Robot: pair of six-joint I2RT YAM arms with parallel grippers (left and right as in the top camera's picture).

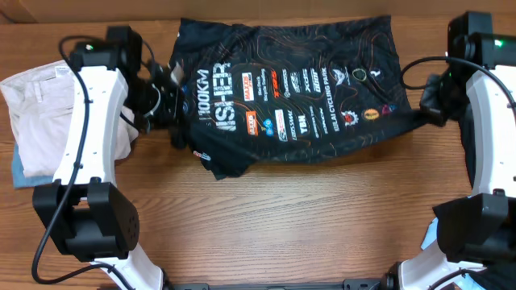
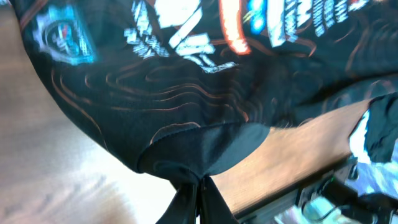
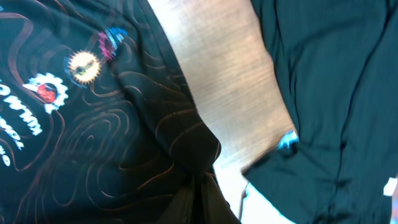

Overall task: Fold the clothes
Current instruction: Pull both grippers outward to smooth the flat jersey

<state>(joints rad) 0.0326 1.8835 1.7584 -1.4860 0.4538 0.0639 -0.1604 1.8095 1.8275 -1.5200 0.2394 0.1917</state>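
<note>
Left claw, right claw each pinched tight on black sports top; wooden table beneath.

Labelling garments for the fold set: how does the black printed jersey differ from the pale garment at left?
The black jersey carries logos and orange contour lines; the pale garment is plain cream. The jersey is stretched out, pinched by the left gripper and right gripper; the pale garment lies in a compact heap, ungripped. Both are cloth.

The sports top is thin, smooth black cloth with printed logos. Beside it, a cream garment looks like coarser woven cloth. The worktop is grained wood, faintly shiny.
</note>
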